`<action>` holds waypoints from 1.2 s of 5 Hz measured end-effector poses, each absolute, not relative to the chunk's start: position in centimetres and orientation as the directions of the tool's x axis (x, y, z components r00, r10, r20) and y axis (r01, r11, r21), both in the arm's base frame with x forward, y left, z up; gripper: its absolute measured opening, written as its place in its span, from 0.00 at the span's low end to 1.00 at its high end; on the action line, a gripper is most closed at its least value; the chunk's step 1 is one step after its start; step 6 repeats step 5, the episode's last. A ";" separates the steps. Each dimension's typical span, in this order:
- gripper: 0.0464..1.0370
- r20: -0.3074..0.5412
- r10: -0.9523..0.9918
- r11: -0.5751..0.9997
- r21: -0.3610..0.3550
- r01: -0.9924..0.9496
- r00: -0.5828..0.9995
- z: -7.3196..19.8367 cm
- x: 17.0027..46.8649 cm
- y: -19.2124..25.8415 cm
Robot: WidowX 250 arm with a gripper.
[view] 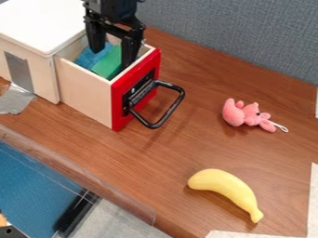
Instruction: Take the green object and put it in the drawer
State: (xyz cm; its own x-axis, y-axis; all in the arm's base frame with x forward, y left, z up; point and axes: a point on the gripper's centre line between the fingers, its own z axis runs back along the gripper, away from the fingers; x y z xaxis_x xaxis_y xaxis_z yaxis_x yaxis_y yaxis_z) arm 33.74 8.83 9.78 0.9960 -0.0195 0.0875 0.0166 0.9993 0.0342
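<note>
The gripper point(113, 59) is at the wooden drawer point(86, 94), jaws spread, green block point(109, 63) inside; plush pink toy point(247, 114) and curved banana point(225, 186) outside.

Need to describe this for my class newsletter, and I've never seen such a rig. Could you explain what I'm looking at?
The black machine at the top is a robot arm ending in a two-finger gripper. A fixed camera took this picture, looking down at a slant. The gripper hangs over an open drawer with a red front, part of a white-topped box. Inside the drawer lie a green object and something blue. The fingers stand apart, so it seems to hold nothing. On the wooden tabletop are a pink stuffed toy and a yellow banana.
</note>
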 end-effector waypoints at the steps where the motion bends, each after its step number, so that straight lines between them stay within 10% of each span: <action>1: 0.96 0.112 -0.040 0.999 0.019 0.038 0.993 11.0 33.4 7.9; 6: 0.96 0.131 -0.277 0.960 -0.015 0.281 0.952 14.5 32.0 -2.5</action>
